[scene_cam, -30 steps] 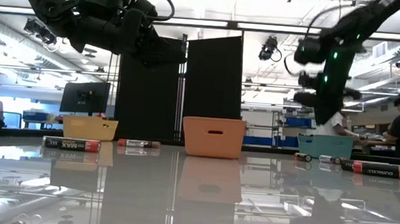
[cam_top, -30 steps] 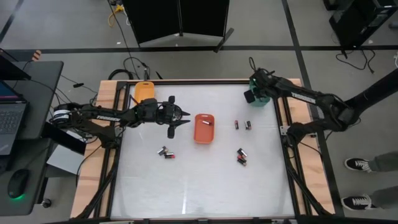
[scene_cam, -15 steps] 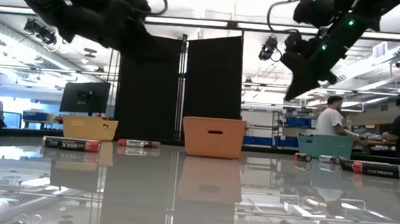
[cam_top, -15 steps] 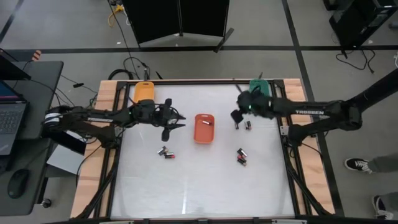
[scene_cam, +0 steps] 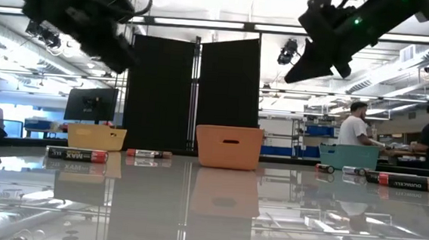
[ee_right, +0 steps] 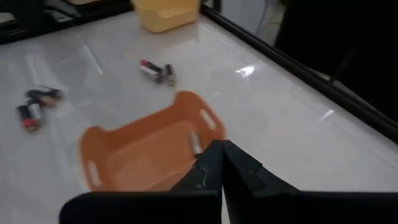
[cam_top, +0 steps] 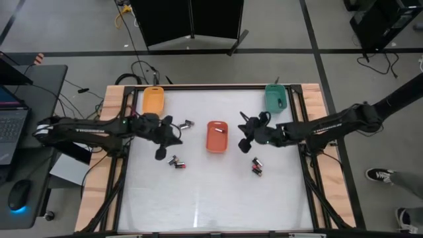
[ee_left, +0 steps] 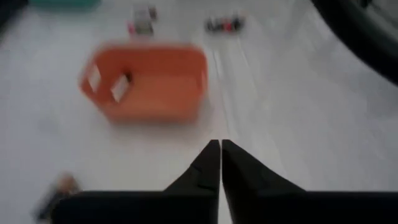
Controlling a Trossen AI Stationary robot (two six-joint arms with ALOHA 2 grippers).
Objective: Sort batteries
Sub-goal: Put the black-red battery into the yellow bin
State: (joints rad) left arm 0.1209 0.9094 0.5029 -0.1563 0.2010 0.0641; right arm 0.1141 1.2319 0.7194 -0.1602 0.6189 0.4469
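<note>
Two arms hang over the white bench (cam_top: pixel 198 198), flanking the red-orange tray (cam_top: pixel 217 136) at frame centre. Left gripper (ee_left: pixel 220 152) sits left of it, right gripper (ee_right: pixel 222 154) right of it, both with jaws together and empty. Batteries (cam_top: pixel 177 162) lie lower left of the tray, more (cam_top: pixel 256 166) at lower right, one pair (cam_top: pixel 187 123) above left, one cell (ee_right: pixel 195 143) inside the tray.

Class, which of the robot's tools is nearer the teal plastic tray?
Right. The right tool sits just inward of the teal plastic tray; the left tool is far across the table.
</note>
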